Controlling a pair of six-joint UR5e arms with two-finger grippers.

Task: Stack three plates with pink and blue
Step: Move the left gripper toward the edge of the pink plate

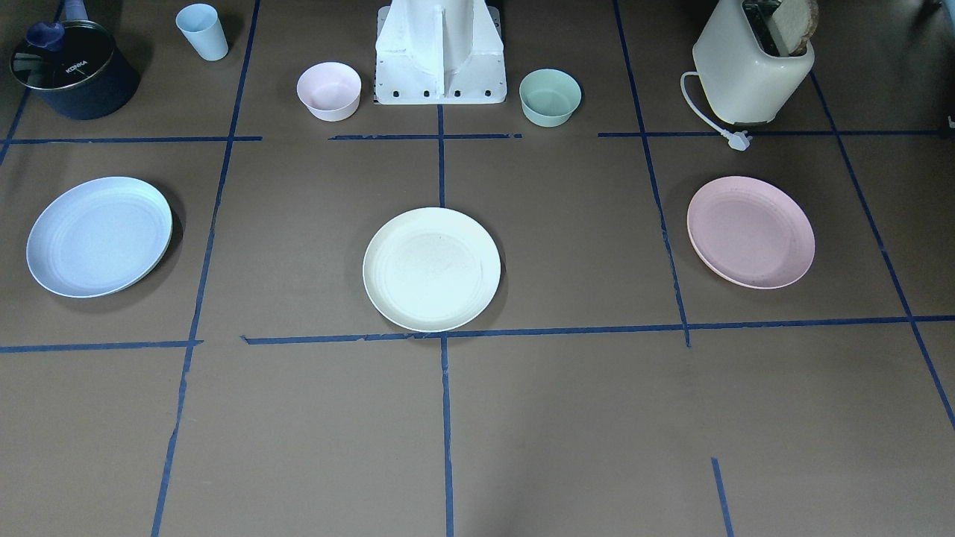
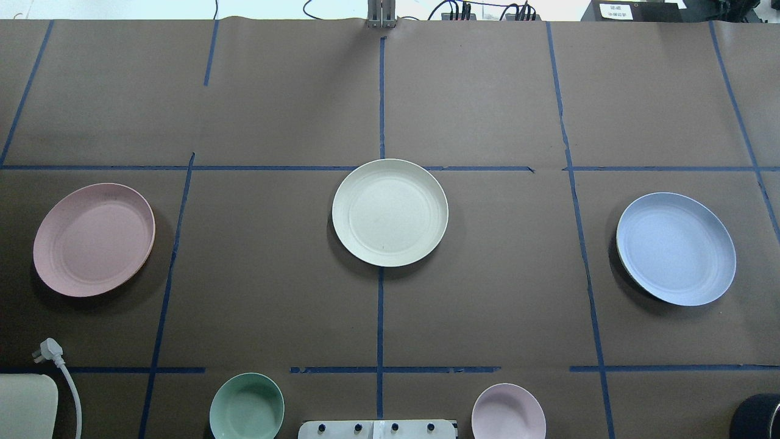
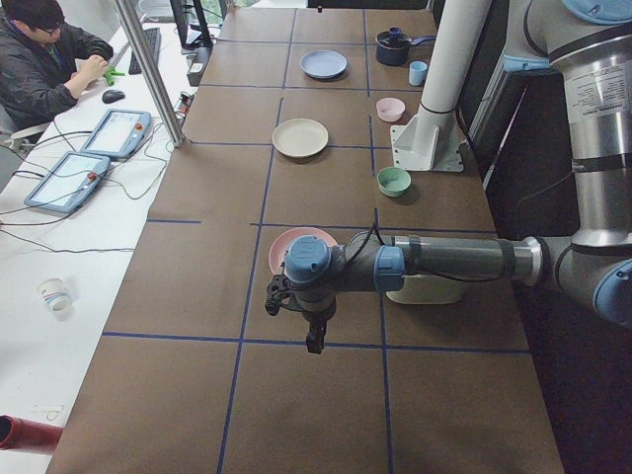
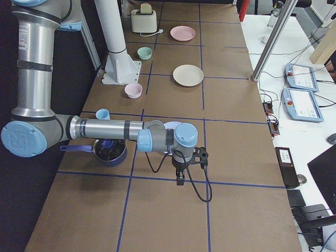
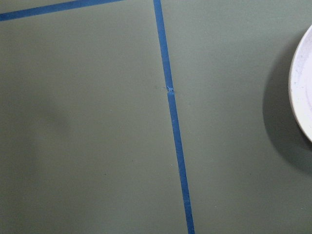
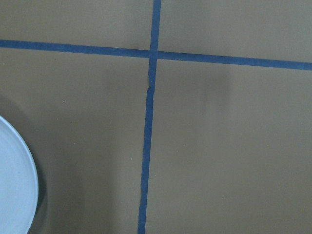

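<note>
Three plates lie apart on the brown table. The pink plate (image 1: 750,231) (image 2: 93,239) is on my left side. The cream plate (image 1: 431,268) (image 2: 390,212) is in the middle. The blue plate (image 1: 99,236) (image 2: 675,247) is on my right side. My left gripper (image 3: 314,341) hangs above the table at the pink plate's outer side; its wrist view shows that plate's rim (image 5: 303,92). My right gripper (image 4: 180,181) hangs beside the blue plate, whose rim (image 6: 14,195) shows in its wrist view. I cannot tell whether either gripper is open or shut.
Near the robot base (image 1: 440,56) stand a pink bowl (image 1: 329,89) and a green bowl (image 1: 550,96). A toaster (image 1: 753,67) with its cord is behind the pink plate. A dark pot (image 1: 73,68) and a blue cup (image 1: 202,31) are behind the blue plate.
</note>
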